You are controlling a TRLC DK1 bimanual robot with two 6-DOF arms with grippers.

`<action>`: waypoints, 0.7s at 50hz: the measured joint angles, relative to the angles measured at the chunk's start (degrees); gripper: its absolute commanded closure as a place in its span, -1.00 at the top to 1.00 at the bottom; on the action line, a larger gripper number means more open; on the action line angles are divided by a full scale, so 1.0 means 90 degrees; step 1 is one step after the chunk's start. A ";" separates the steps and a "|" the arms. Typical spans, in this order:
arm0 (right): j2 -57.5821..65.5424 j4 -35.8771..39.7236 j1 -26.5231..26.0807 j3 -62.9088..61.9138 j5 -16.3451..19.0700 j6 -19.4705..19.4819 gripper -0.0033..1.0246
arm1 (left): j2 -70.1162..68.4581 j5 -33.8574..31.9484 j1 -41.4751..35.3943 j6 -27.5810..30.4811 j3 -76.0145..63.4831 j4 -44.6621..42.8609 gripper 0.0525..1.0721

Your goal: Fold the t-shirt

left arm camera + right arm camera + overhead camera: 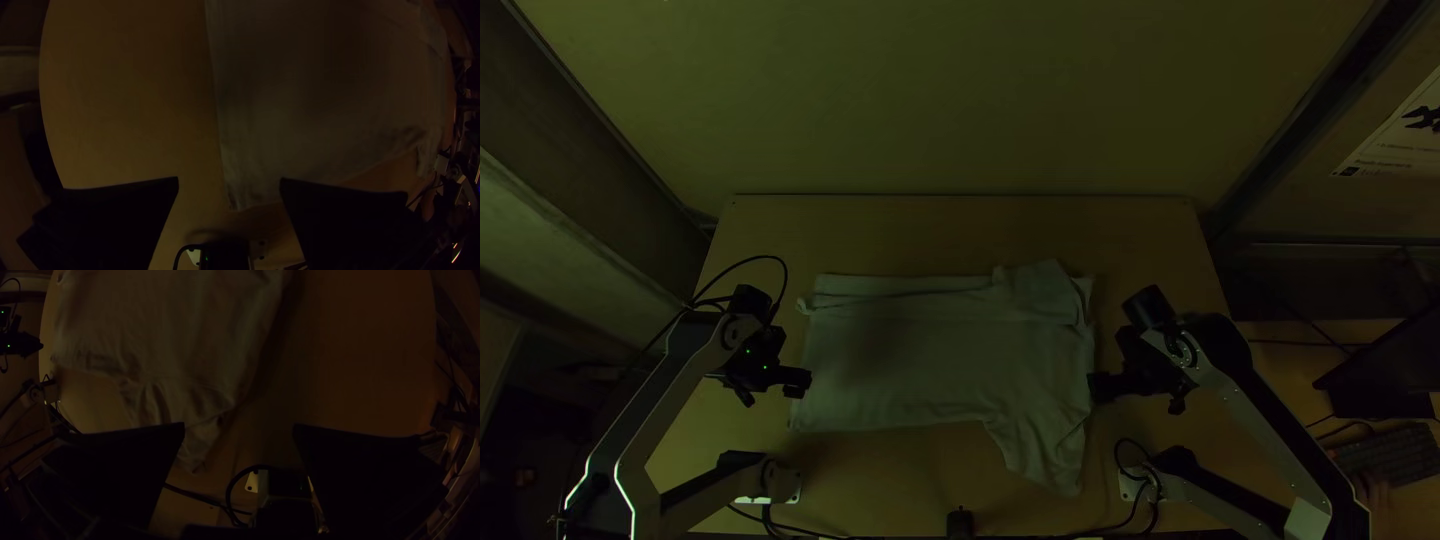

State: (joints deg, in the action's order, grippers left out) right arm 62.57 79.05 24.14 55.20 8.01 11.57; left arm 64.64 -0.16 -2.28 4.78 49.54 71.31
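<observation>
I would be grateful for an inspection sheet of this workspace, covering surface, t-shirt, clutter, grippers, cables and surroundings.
Surface: light wooden table, dimly lit.
T-shirt: t-shirt lies mostly flat, one sleeve toward the near edge, cloth wrinkled at the far right corner.
Clutter: small black object at the table's near edge.
Left gripper: left gripper open, by the shirt's left edge; contact unclear.
Right gripper: right gripper open, by the shirt's right edge; contact unclear.
Cables: black cable looped above the left arm's wrist; others near both bases.
Surroundings: keyboard and poster off to the right.
</observation>
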 measured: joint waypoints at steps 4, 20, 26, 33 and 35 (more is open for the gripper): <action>0.0015 0.0002 0.0146 -0.0160 0.0000 0.0010 0.92 | 0.0002 0.0255 -0.0146 0.0015 -0.0214 0.0002 0.89; 0.0187 0.0017 0.0469 -0.0505 0.0000 0.0053 0.86 | 0.0194 0.0389 -0.0641 0.0029 -0.0687 0.0092 0.65; 0.0257 0.0017 0.0483 -0.0505 0.0000 0.0070 0.85 | 0.0345 0.0413 -0.0661 0.0032 -0.0690 0.0092 0.62; 0.0379 0.0015 0.0508 -0.0505 0.0000 0.0075 0.85 | 0.0588 0.0413 -0.0707 0.0075 -0.0690 0.0090 0.62; 0.0408 0.0015 0.0529 -0.0505 0.0000 0.0078 0.85 | 0.0670 0.0413 -0.0709 0.0078 -0.0690 0.0090 0.62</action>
State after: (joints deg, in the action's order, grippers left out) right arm 66.24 79.18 28.91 50.65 8.01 12.27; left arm 70.67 3.55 -8.67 5.48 43.33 72.12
